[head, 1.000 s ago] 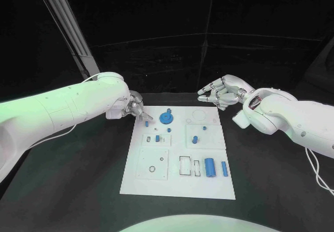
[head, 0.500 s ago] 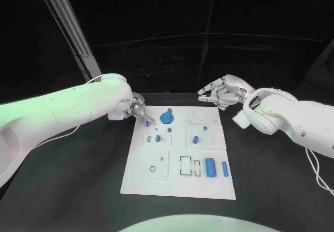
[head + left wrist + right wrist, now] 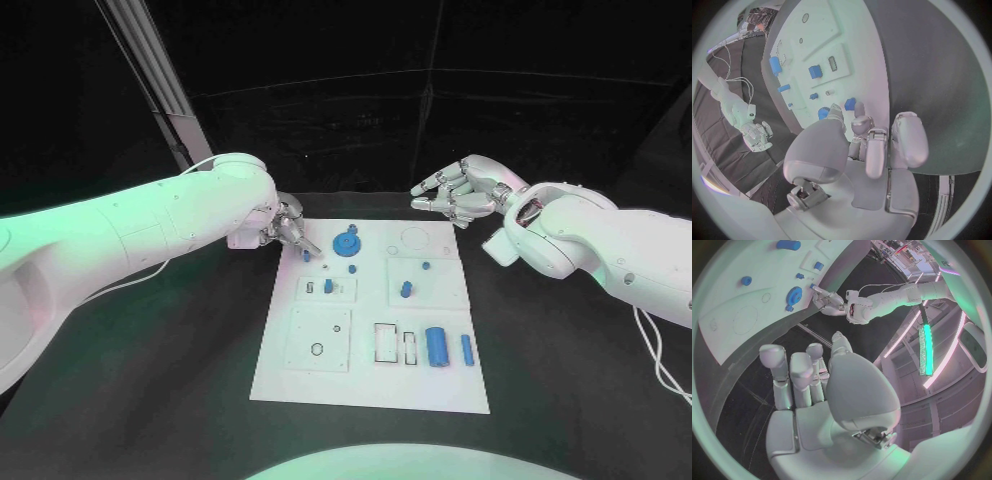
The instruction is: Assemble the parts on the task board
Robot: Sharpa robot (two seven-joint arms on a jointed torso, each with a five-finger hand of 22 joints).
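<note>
At the far left corner of the task board (image 3: pixel 368 385) we see the left hand (image 3: pixel 284 229), its fingertips (image 3: pixel 856 107) reaching down to a small blue peg (image 3: pixel 306 255) that stands near the board's left edge. Whether they pinch the peg or merely touch it we cannot tell. Just right of it sits the blue round gear (image 3: pixel 345 243). Further toward us lie a small blue block (image 3: pixel 329 286), a blue oblong piece (image 3: pixel 405 290), then a fat blue cylinder (image 3: pixel 436 347) and a slim blue bar (image 3: pixel 466 349) side by side. Beyond the board's far right corner we find the right hand (image 3: pixel 459 194) above the table, fingers curled in, holding nothing.
</note>
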